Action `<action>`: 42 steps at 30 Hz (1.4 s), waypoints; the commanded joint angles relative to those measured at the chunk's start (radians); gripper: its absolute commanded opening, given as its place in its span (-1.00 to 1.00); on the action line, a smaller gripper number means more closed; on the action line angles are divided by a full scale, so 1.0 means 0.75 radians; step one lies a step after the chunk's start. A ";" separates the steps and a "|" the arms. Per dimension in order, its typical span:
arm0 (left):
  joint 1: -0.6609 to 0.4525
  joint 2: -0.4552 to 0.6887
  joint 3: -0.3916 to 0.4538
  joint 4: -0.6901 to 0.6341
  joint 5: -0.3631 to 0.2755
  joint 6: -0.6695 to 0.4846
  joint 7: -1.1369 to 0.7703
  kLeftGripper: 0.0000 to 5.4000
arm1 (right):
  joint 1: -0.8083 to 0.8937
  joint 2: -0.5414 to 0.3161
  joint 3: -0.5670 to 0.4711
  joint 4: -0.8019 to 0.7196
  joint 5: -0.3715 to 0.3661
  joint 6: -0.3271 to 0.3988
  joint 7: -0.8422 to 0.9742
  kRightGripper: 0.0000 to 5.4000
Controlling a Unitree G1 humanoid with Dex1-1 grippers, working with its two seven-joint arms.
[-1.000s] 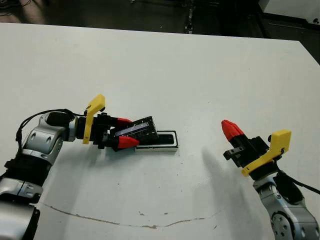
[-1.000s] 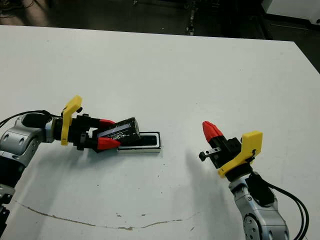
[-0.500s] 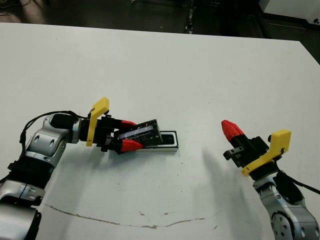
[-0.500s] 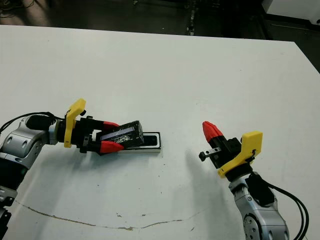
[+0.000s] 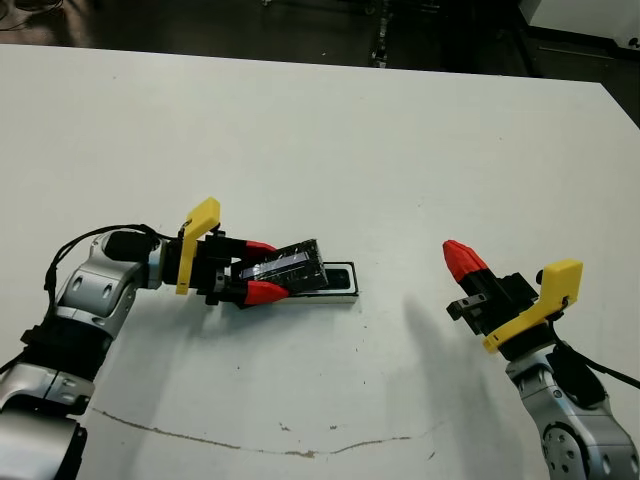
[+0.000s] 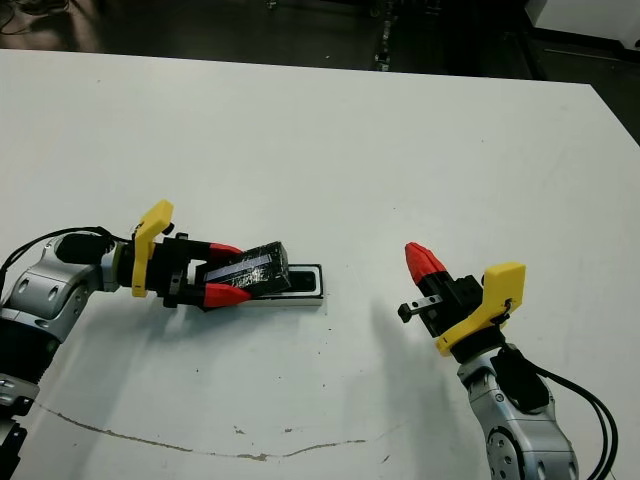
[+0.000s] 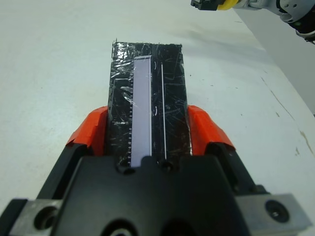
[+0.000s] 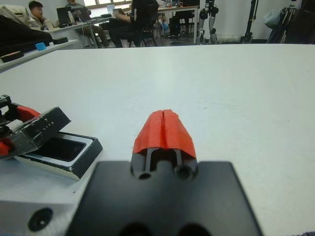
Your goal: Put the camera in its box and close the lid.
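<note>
Jaws: we are seeing the left gripper (image 5: 262,269) clamping the lid (image 5: 290,267) by its long edges, while the right gripper (image 5: 460,258) is hovering well apart with its jaws pressed together on nothing. The white worktop (image 5: 380,150) is carrying everything. The lid is sitting tilted over the left end of the box (image 5: 337,284), which is lying flat near the middle. Something dark is showing inside the box; we cannot tell whether it is the camera.
</note>
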 commanded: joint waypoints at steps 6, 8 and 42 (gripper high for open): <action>0.050 -0.102 -0.068 0.057 0.051 -0.018 0.032 0.17 | 0.014 -0.021 -0.012 0.008 -0.001 0.007 -0.001 -1.00; 0.049 -0.131 -0.071 0.075 0.051 -0.034 0.036 0.17 | 0.016 -0.018 -0.010 0.006 -0.004 0.006 -0.005 -1.00; 0.004 -0.359 -0.146 0.264 0.089 -0.163 0.052 0.17 | 0.009 -0.022 -0.009 -0.005 0.009 0.030 -0.018 -1.00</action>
